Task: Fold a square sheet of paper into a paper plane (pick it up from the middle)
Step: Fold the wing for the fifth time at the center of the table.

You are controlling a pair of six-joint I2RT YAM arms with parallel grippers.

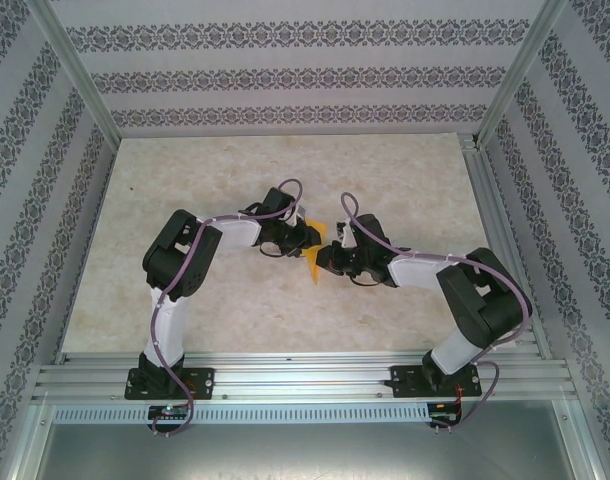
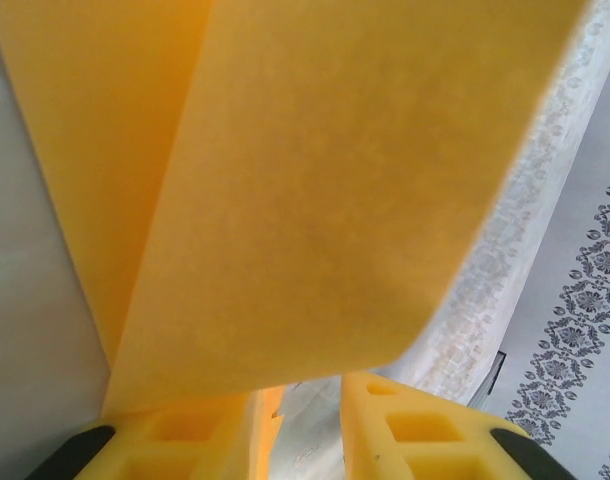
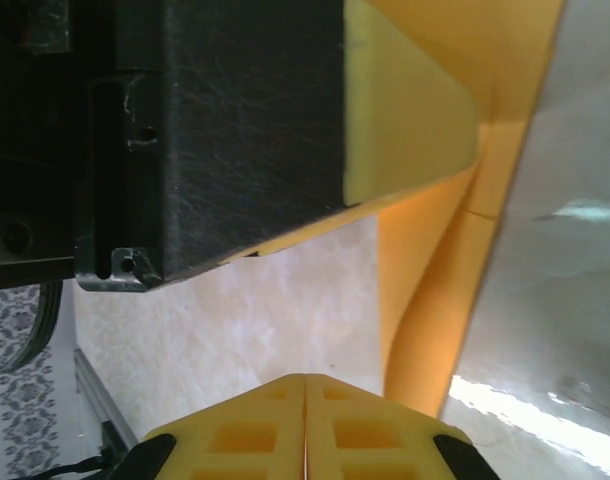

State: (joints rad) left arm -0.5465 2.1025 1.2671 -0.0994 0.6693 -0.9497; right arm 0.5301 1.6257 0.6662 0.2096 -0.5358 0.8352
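Observation:
The square sheet of paper is orange-yellow, folded, and stands between the two grippers at mid-table, with a point toward the near edge. In the left wrist view the paper lies over my left finger and hides its tip. My left gripper is open: table shows through the gap between its fingers. From above, the left gripper is right against the sheet. My right gripper is shut on nothing, its pads pressed together. The paper hangs to its left, under the left gripper's finger.
The marbled table top lies bare around the arms. Patterned walls and metal posts close it in at the back and sides. An aluminium rail carrying both arm bases runs along the near edge.

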